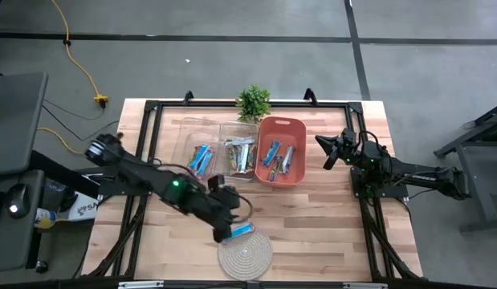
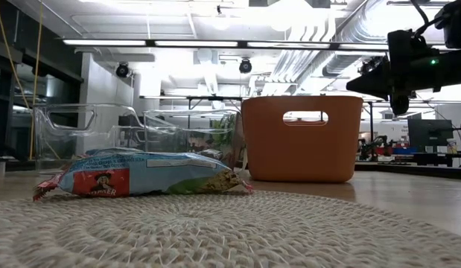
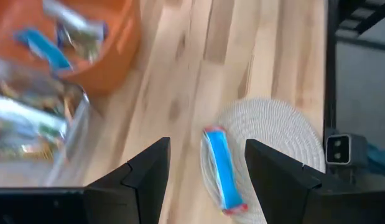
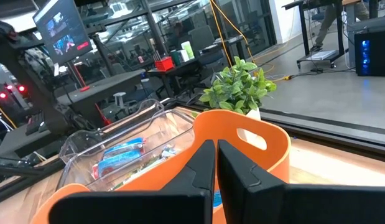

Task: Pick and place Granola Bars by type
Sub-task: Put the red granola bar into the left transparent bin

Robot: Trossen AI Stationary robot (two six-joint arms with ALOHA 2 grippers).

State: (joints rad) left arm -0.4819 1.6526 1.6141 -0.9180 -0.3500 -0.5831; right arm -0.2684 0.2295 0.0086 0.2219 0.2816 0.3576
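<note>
A blue granola bar [image 3: 221,167] lies flat on the far edge of the round woven mat [image 1: 246,255]; it also shows in the high view [image 1: 243,231] and the low view [image 2: 141,175]. My left gripper [image 3: 208,144] hovers open above it, slanting down, one finger on either side of the bar and touching nothing; in the high view the left gripper [image 1: 230,232] stands just left of the bar. More bars lie in two clear bins [image 1: 201,152] and an orange bin [image 1: 280,152]. My right gripper [image 1: 328,152] waits shut at the right, pointing level toward the orange bin.
A small potted plant [image 1: 254,103] stands behind the bins at the table's far edge. The mat sits at the near edge, with bare wood between it and the bins. In the low view the orange bin [image 2: 301,138] and a clear bin [image 2: 103,130] rise behind the bar.
</note>
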